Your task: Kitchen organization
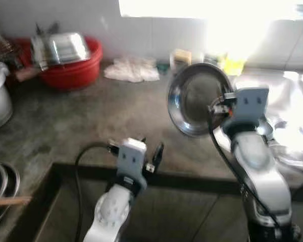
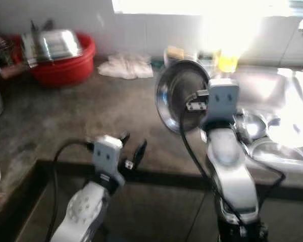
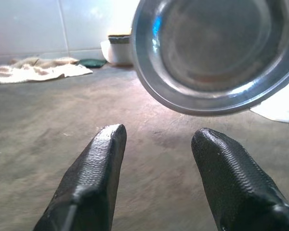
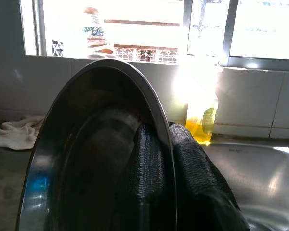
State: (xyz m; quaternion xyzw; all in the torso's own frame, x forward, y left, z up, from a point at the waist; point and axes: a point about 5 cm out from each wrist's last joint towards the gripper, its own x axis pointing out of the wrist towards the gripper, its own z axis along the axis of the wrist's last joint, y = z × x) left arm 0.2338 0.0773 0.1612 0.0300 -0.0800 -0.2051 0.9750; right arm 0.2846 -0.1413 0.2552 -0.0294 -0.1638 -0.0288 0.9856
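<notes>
While the right gripper (image 4: 159, 159) pinches its rim, the steel bowl (image 1: 197, 98) stands on edge above the countertop (image 1: 91, 126), hollow facing the robot. Left gripper (image 3: 156, 159) hovers nearby, fingers spread and holding nothing.

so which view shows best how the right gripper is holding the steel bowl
The right wrist view: its black fingers pinch the steel bowl at the rim, one inside, one outside. The eye views show the bowl held up on edge over the counter; the left wrist view shows its inside.
</notes>
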